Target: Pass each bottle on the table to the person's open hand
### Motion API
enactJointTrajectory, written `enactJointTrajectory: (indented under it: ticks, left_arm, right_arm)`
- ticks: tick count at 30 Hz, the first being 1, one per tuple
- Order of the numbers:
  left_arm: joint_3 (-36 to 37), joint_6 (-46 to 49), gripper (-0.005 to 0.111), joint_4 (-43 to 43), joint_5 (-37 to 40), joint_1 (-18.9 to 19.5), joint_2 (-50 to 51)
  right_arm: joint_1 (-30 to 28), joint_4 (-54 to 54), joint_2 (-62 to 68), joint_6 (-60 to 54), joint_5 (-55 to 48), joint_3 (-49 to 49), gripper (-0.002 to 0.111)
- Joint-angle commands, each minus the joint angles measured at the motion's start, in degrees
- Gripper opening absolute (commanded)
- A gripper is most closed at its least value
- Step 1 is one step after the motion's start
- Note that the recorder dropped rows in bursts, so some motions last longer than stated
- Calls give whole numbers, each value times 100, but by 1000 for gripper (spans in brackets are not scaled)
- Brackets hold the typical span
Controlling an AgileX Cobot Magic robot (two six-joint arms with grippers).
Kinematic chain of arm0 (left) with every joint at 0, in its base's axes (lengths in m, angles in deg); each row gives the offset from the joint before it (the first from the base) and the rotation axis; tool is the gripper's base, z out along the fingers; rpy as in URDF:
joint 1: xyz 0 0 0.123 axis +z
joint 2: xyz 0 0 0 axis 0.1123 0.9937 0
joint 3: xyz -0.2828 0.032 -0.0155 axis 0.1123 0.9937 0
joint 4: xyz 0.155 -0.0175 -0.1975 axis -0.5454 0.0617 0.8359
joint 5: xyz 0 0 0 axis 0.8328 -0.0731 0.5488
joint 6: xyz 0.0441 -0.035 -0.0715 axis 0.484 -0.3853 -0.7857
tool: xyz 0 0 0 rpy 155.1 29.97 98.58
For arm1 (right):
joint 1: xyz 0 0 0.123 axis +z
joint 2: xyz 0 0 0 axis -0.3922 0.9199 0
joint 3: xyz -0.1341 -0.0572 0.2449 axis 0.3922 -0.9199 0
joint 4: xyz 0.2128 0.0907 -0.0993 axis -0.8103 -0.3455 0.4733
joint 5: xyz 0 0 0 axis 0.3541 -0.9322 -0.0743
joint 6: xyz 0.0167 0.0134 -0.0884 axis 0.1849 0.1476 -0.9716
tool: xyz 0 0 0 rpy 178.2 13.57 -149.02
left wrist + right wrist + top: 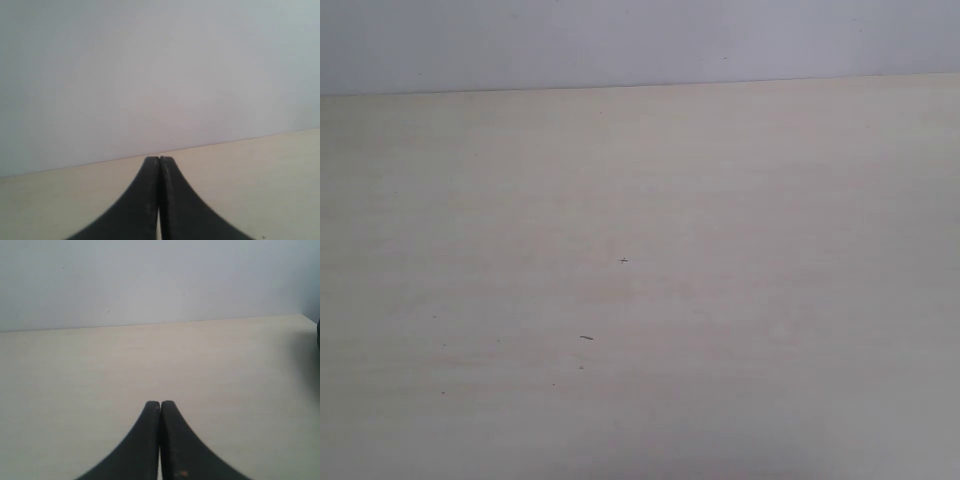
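Note:
No bottle shows in any view, and no hand is in sight. The pale beige table (740, 300) fills the exterior view, bare except for a few tiny dark specks (623, 261). Neither arm appears in that view. My left gripper (159, 159) is shut, its black fingers pressed together with nothing between them, high over the table (260, 175). My right gripper (160, 403) is likewise shut and empty above the table (100, 370).
A plain grey-white wall (640, 40) rises behind the table's far edge. A dark object (318, 337) just shows at the border of the right wrist view, by the table's far corner.

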Motion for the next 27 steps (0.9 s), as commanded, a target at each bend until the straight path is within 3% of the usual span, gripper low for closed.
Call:
enactJointTrajectory:
  ticks: [1, 4, 7, 12, 18, 27]
  left_arm:
    - [253, -1135, 0, -979, -391, 17, -25]
    - [767, -2181, 0, -1827, -932, 17, -25]
    - [1651, -2210, 0, -1904, -1757, 17, -25]
    - [2599, -2210, 0, -2002, -2176, 17, -25]
    - [2880, -2208, 0, -2126, -2461, 17, -25]
    - [2880, -2208, 0, -2126, -2032, 17, -25]
  right_arm:
    - [-43, 29, -31, 3, 32, -28, 1]
    - [-43, 29, -31, 3, 32, -28, 1]
    - [-43, 41, -31, 1, 32, -28, 1]
    - [-43, 41, -31, 1, 32, -28, 1]
    - [-43, 41, -31, 1, 20, -28, 1]
    - [-43, 41, -31, 1, 20, -28, 1]
